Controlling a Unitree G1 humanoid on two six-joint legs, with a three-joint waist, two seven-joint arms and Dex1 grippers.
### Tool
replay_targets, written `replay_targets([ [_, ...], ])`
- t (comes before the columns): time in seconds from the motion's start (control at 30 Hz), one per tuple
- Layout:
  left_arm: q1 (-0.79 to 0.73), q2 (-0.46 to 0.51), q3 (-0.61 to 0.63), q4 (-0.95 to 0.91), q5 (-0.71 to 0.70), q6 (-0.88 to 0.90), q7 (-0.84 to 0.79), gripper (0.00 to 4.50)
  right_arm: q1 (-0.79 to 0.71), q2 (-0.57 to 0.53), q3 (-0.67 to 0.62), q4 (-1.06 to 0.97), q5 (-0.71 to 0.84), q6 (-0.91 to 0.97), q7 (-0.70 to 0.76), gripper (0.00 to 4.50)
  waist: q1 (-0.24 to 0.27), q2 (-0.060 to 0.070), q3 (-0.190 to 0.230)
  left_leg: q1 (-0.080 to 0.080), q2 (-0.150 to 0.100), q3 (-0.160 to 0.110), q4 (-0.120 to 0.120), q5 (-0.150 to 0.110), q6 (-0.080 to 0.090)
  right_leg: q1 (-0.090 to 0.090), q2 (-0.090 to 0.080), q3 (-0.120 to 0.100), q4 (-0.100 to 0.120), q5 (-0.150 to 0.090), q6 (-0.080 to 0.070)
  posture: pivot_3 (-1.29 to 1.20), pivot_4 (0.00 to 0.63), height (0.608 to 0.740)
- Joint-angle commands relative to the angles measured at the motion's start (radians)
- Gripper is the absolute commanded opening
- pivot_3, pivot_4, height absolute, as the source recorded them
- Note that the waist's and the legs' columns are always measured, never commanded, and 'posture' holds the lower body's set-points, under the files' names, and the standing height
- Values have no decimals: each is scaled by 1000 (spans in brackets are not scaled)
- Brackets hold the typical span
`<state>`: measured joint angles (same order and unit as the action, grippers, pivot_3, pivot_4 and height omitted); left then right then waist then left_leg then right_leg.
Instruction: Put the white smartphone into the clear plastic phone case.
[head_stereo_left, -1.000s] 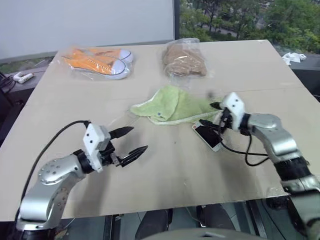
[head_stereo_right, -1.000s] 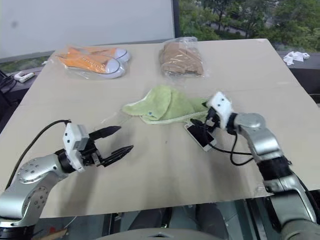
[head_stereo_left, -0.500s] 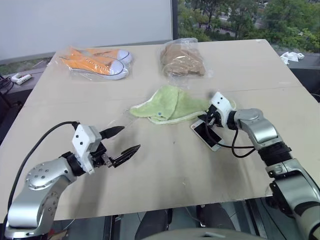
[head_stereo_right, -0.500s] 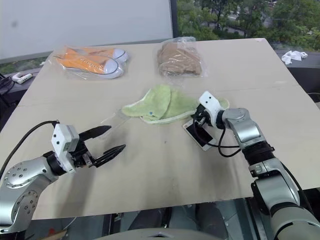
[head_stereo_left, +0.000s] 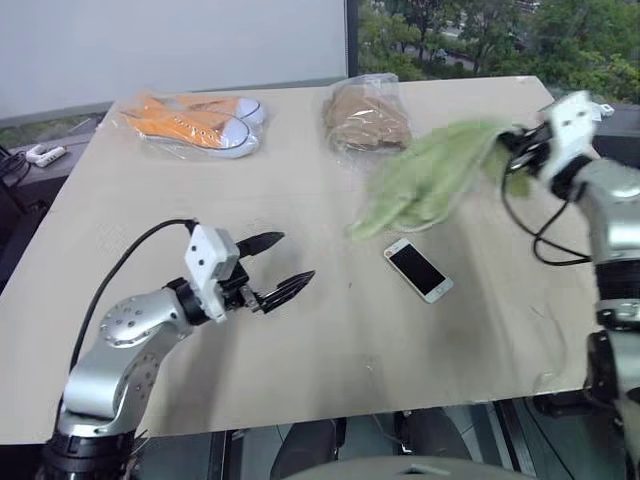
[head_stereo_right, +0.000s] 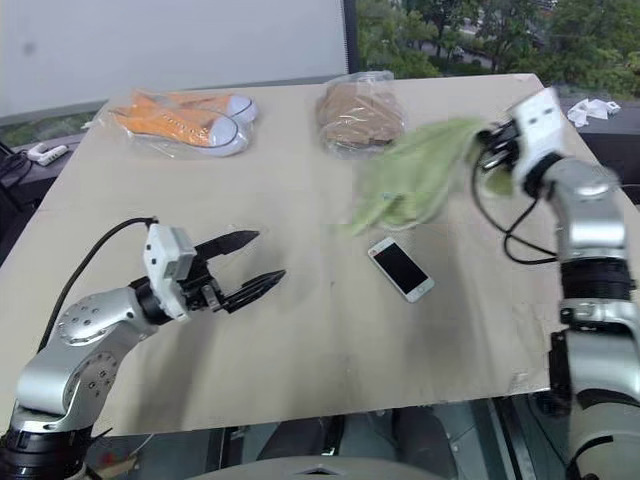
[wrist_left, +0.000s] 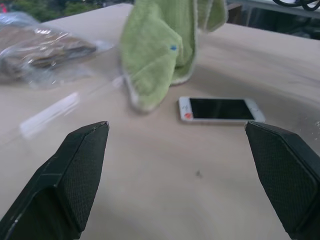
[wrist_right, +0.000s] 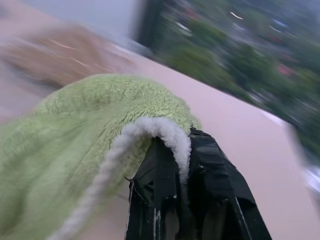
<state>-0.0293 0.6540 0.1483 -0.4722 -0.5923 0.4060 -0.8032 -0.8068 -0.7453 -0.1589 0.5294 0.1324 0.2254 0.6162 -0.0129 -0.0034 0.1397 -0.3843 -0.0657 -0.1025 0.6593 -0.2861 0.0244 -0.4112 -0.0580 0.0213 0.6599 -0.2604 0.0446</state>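
Observation:
The white smartphone (head_stereo_left: 418, 270) lies flat, screen up, on the table right of centre, with nothing touching it. Up at the right my right gripper (head_stereo_left: 512, 150) is shut on an edge of a green towel (head_stereo_left: 425, 180), which hangs in the air above and behind the phone. Left of centre my left gripper (head_stereo_left: 297, 257) hovers open and level, pointing toward the phone. The clear plastic phone case (wrist_left: 55, 110) shows faintly as a transparent shell on the table beside the left gripper's far finger.
At the back left lie orange shoes (head_stereo_left: 195, 122) in a clear bag. A brown cloth (head_stereo_left: 367, 118) in a bag lies at the back centre, close behind the hanging towel. The table's front edge (head_stereo_left: 330, 425) runs close below both arms.
My right gripper has shut on the green towel and swung it up and to the right, uncovering the phone. The left gripper has shifted a little to the right, still open.

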Motion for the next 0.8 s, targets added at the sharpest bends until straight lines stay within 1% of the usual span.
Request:
replay_targets([
  [0.03, -45, -10, -14, -62, -33, 18, 9, 4500, 5, -82, -10, 8, -14, 59, 42, 765, -6, 0, 0, 0, 0, 1, 0, 0, 0, 0, 0, 1, 0, 0, 0, 0, 150, 740],
  [0.1, -68, -20, -24, -68, -42, 30, 14, 4500, 33, -112, 3, 2, -30, 103, 49, 1475, -8, 0, 0, 1, 1, 4, 0, 0, 0, 0, 1, 4, 1, 0, 0, 0, 150, 740],
  [0.2, -81, -24, -31, -72, -48, 41, 18, 4500, 55, -126, 6, -22, -30, 173, 58, 3075, -10, 0, 0, 2, 2, 7, 0, 0, 0, 0, 2, 7, 2, 0, 0, 0, 150, 740],
  [0.23, -82, -22, -33, -73, -47, 43, 17, 4500, 83, -137, 18, -60, -16, 229, 101, 3541, -11, 0, 0, 2, 2, 7, 0, 0, 0, 0, 2, 7, 2, 0, 0, 0, 150, 740],
  [0.27, -80, -22, -34, -73, -47, 45, 17, 4500, 135, -164, 46, -124, -6, 290, 165, 4061, -8, 0, 0, 3, 3, 7, 0, 0, 0, 0, 2, 7, 2, 0, 0, 0, 150, 740],
  [0.3, -76, -21, -34, -73, -44, 45, 17, 4500, 190, -199, 71, -189, 7, 352, 231, 4478, -5, 0, 0, 2, 3, 7, 0, 0, 1, 0, 2, 7, 2, 0, 0, 0, 150, 740],
  [0.4, -67, -19, -31, -75, -41, 45, 16, 4500, 301, -278, 93, -322, 44, 429, 349, 4478, 5, 0, 0, 1, 3, 6, 0, -1, 2, -1, 2, 6, 1, 0, 0, 0, 150, 740],
  [0.5, -52, -16, -22, -77, -41, 47, 19, 4500, 426, -364, 63, -441, 100, 432, 476, 4478, 7, 1, 1, 0, 3, 7, 3, -2, 4, -1, 1, 6, 0, 0, 1, 0, 150, 740],
  [0.57, -37, -14, -12, -75, -39, 48, 27, 4500, 479, -395, 28, -481, 122, 395, 510, 4478, 7, 1, 1, 0, 3, 7, 4, -3, 4, 0, 1, 6, 0, 0, 1, 0, 150, 740],
  [0.67, -12, -22, 12, -62, -44, 49, 45, 4500, 479, -357, -34, -528, 187, 363, 506, 4478, -2, 0, 1, 1, 3, 7, 6, -3, 4, 2, 2, 7, 1, 1, 2, 0, 150, 740],
  [0.73, 11, -12, 24, -30, -3, 39, 66, 4500, 470, -282, -78, -623, 292, 410, 489, 4478, -4, -1, 2, 4, 4, 9, 6, -3, 4, 3, 3, 9, 2, 1, 2, 0, 150, 740],
  [0.8, 21, -3, 23, 17, 76, 26, 115, 4500, 483, -177, -104, -724, 389, 402, 471, 4478, -3, -1, 2, 4, 5, 9, 5, -3, 4, 3, 4, 8, 2, 1, 2, 0, 150, 740],
])
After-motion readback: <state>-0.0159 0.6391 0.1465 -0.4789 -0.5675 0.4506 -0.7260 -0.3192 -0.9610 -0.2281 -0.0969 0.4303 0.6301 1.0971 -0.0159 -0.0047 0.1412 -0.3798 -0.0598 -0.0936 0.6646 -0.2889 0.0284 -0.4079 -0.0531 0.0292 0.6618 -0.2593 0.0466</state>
